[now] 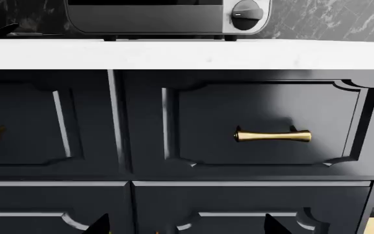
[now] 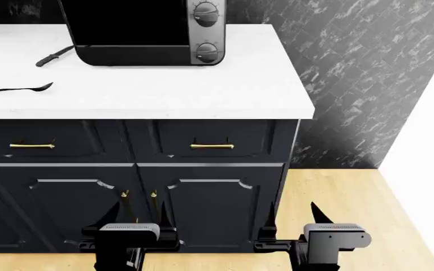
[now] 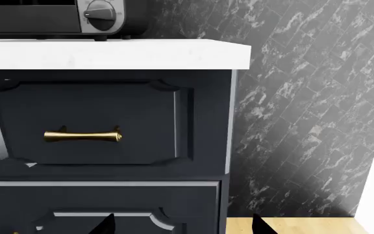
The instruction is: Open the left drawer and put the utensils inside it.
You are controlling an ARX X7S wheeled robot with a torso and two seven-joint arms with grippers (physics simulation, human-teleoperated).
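Both grippers (image 2: pixel 138 217) (image 2: pixel 291 216) empty, low to the right of shut left drawer (image 2: pixel 51 141).

White countertop (image 2: pixel 202 90) atop the black cabinet. On it: toaster oven (image 2: pixel 145 31) at the rear, knife (image 2: pixel 54 56) beside its left corner, spoon (image 2: pixel 21 88) nearer the front edge.
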